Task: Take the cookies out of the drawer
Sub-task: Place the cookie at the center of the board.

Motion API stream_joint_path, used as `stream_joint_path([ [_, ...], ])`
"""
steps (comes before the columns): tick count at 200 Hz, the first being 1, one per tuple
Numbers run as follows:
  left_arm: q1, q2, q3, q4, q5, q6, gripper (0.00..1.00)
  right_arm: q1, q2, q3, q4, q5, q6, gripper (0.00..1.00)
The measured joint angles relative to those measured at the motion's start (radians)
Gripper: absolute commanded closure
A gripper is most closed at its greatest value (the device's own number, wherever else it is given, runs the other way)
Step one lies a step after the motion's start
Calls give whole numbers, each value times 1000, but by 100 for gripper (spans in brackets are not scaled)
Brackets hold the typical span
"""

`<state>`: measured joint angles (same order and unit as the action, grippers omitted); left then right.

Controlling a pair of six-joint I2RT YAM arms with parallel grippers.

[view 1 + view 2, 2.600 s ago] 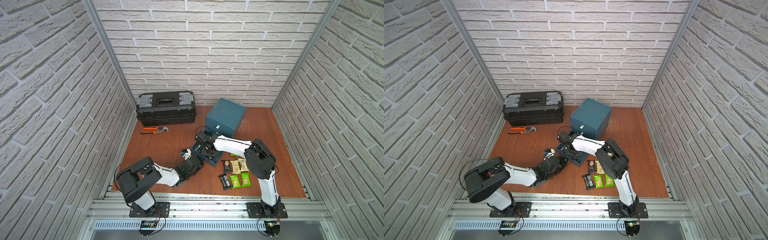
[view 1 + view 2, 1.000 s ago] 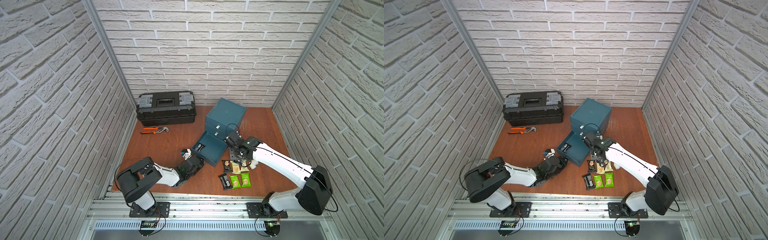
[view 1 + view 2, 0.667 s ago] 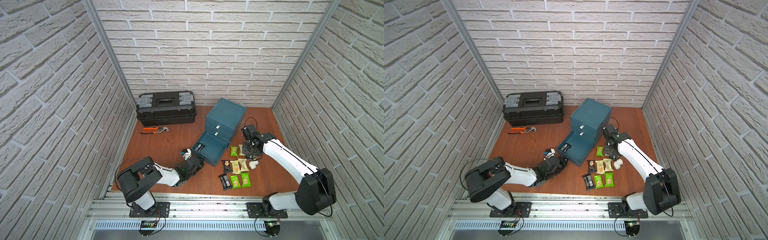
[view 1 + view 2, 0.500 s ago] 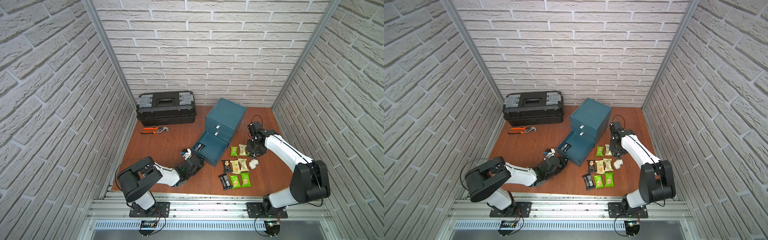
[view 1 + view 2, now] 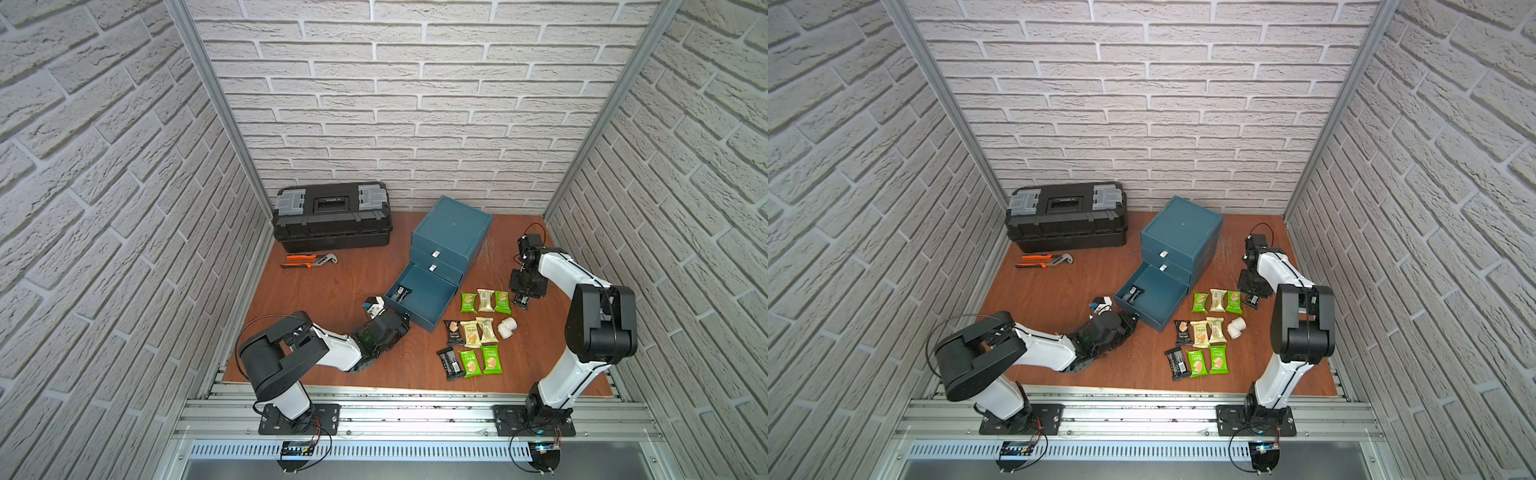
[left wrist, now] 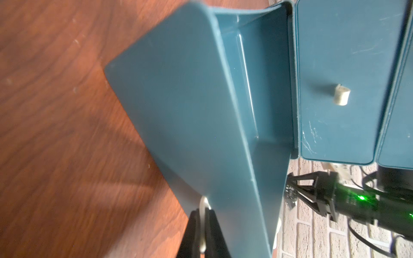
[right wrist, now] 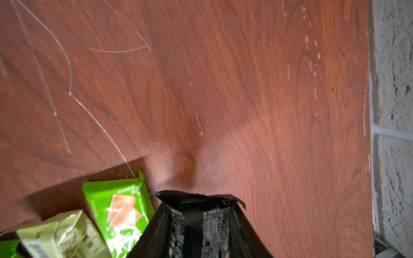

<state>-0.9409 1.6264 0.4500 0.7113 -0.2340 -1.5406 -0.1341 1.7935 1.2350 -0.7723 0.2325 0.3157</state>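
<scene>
Placing step: right gripper (image 5: 522,300) was clamped on a black cookie packet (image 7: 196,200), with the crimped end poking out past the jaws, low over the scratched wooden table (image 7: 245,89). A glossy green packet (image 7: 120,205) lay just beside it at the end of a row. The other laid-out cookies (image 5: 473,332) sat farther off toward the robot's base, next to a white pipe elbow (image 5: 507,327).

To do it well, the packet should go flat on bare wood beside the green one without overlapping, and be let go only on contact. The film looked slick and light, so it might cling to a pad.

Left gripper (image 5: 400,322) was pinched shut on the pale handle tab (image 6: 203,208) of the smooth teal plastic drawer (image 5: 419,299), probably to steady it. One dark packet-like item (image 5: 401,294) sat inside, just ahead of left gripper and well apart from right gripper.
</scene>
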Motion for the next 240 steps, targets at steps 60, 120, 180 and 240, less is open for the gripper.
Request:
stream_joint_path([
  [60, 0, 0, 0, -1, 0, 0, 100, -16, 70, 21, 41, 5, -92, 64],
  [120, 0, 0, 0, -1, 0, 0, 100, -21, 113, 29, 71, -15, -141, 48],
  [180, 0, 0, 0, -1, 0, 2, 100, -21, 2, 0, 73, -37, -140, 37],
  [240, 0, -2, 0, -3, 0, 3, 100, 67, -418, -34, 72, -132, -101, 39],
])
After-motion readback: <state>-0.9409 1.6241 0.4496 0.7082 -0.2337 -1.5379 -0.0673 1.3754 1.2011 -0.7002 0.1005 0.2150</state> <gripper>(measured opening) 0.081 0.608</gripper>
